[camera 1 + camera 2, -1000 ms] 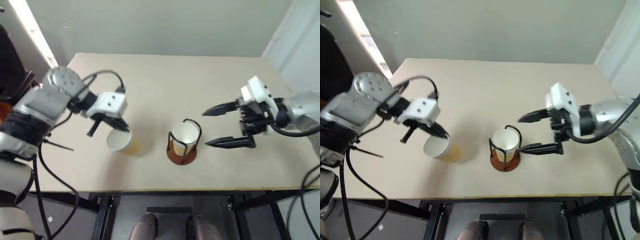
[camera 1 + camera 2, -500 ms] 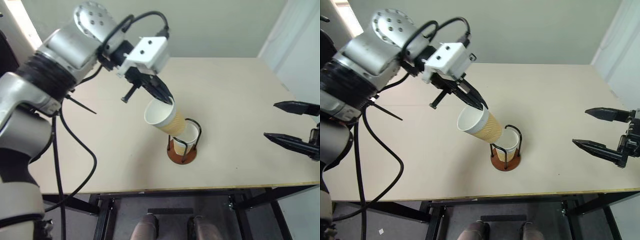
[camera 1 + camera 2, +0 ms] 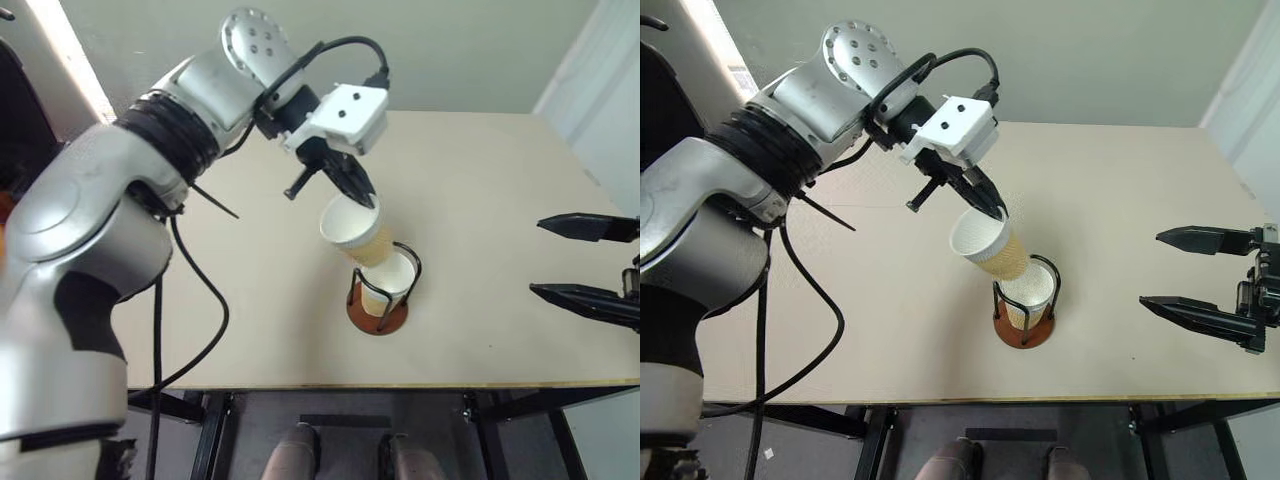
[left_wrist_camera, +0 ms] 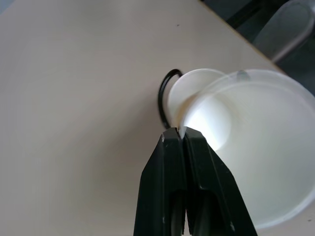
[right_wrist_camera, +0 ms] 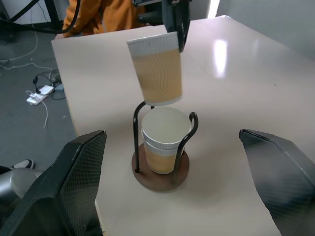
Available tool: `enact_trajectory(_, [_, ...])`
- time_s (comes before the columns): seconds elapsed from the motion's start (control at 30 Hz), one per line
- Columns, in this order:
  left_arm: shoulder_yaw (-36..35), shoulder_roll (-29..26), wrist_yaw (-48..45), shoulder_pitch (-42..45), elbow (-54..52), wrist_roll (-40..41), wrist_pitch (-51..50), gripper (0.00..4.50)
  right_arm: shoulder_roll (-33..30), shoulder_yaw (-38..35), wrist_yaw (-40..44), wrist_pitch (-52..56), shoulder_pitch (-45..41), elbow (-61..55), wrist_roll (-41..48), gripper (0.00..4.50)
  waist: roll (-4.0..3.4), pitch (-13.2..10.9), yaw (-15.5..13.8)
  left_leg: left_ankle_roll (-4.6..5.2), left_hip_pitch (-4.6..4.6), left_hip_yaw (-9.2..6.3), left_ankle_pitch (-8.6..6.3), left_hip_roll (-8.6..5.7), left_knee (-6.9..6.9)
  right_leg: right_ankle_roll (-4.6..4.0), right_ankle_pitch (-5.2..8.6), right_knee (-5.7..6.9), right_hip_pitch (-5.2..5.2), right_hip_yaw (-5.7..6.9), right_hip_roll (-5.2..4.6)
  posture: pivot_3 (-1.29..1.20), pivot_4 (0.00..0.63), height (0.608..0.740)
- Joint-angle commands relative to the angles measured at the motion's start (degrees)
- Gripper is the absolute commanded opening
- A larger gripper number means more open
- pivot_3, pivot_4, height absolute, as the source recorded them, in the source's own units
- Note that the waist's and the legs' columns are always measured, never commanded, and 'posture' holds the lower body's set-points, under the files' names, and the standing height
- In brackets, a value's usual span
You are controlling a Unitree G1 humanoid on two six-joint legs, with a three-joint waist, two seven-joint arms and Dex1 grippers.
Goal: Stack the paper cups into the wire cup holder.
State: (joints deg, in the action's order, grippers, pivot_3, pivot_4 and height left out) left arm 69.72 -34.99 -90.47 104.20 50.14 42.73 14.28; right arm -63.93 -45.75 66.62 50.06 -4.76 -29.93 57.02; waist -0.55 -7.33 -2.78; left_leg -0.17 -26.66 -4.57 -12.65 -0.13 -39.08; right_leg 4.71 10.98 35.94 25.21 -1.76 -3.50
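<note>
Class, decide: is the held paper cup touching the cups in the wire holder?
Apart. The right wrist view shows the held cup just above the stacked cups.

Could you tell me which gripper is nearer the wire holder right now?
Left. The left gripper holds a cup just above the wire holder; the right gripper waits open, well off to the side.

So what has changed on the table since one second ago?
The left gripper, shut on a paper cup, lifted it off the table and carried it over the wire holder. The right gripper drew back from the holder, jaws open. The holder with its cups stayed put.
</note>
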Motion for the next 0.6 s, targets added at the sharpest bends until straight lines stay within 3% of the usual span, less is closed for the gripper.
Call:
enact_trajectory(0.03, [-2.0, 1.4, -2.0, 2.9, 1.4, 0.2, 1.0, 0.05, -1.0, -0.9, -0.3, -1.4, 0.3, -0.8, -0.3, 4.50, 0.00, 0.0, -0.1, 0.04, -0.01, 0.08, -0.07, 0.00, -0.03, 0.02, 0.01, -0.01, 0.01, -0.01, 0.01, 0.00, 0.150, 0.740])
enact_trajectory(0.6, [0.2, 6.6, -2.0, 2.2, -0.6, 0.0, 1.3, 0.05, -0.2, -0.2, -2.5, -3.1, 1.7, -2.0, -0.4, 4.50, -0.06, 0.0, -0.4, 0.35, -0.01, 0.31, -0.44, 0.03, -0.68, 0.25, -0.02, 0.14, -0.08, -0.08, 0.03, 0.00, 0.150, 0.740])
